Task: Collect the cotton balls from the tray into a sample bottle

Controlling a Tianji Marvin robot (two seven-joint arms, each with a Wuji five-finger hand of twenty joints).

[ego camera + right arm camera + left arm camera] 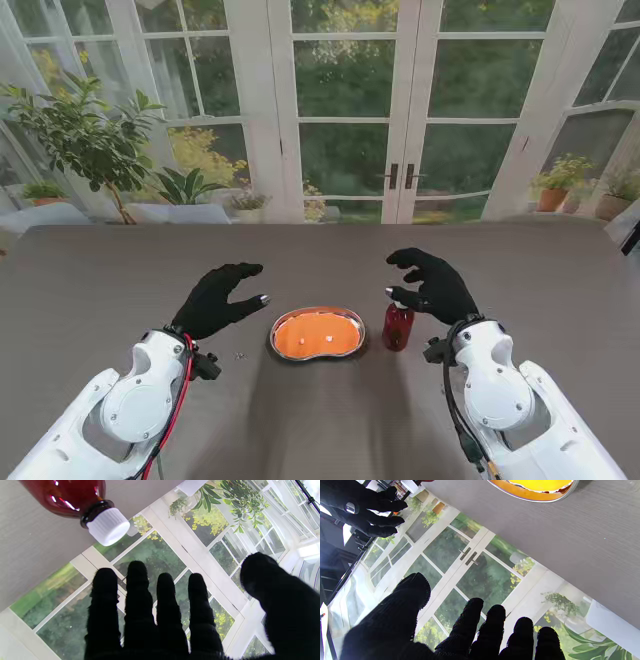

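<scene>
A grey counter (pixel 100 290) stands before tall glass doors with greenery outside. Near the middle of the counter sits a kidney-shaped metal tray (pixel 318 334) with an orange layer inside, and two small white cotton balls (pixel 326 337) lie in it, one toward its left side and one nearer the middle. Just to the right of the tray, close beside its rim, a red sample bottle (pixel 398 326) stands upright; the right wrist view shows a white ribbed cap (pixel 108 526) closed on it. The left hand (pixel 217 299), in a black glove, is to the left of the tray, a little apart from it, its fingers spread and holding nothing. The right hand (pixel 432 284), also gloved in black, is beside the bottle on its right and slightly farther from me, fingers apart and gently curled, gripping nothing. A few tiny specks (pixel 240 355) lie on the counter near the left wrist, too small to identify.
</scene>
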